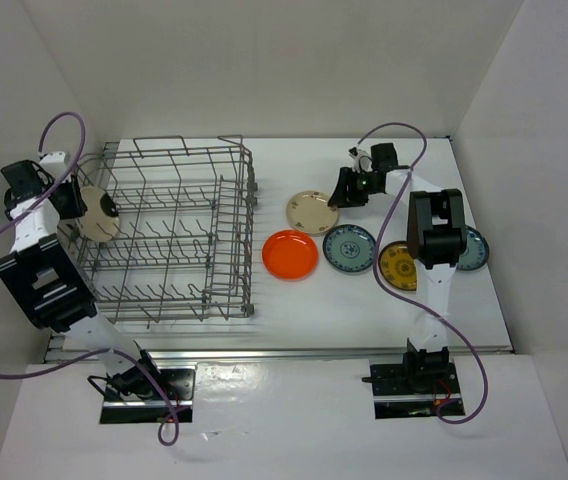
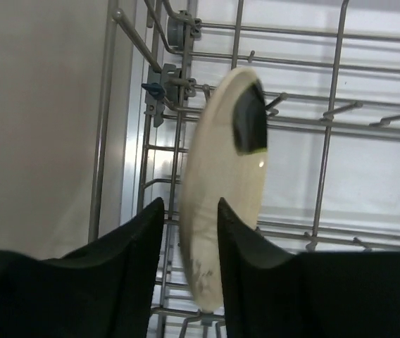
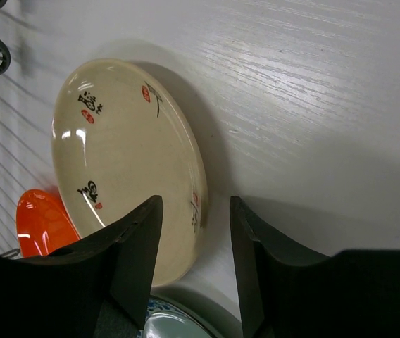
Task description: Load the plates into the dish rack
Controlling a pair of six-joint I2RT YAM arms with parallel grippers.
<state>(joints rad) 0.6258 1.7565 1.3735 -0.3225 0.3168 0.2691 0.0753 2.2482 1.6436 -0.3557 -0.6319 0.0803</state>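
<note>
Cream plate (image 2: 222,211), let go by left gripper (image 2: 190,205), jaws open around its edge, stands at dish rack (image 1: 174,240) left side: upright, between tines (image 1: 164,265). Right gripper (image 3: 196,201) jaws apart astride second cream plate (image 3: 122,176) rim, near table (image 1: 364,305) far edge.
</note>
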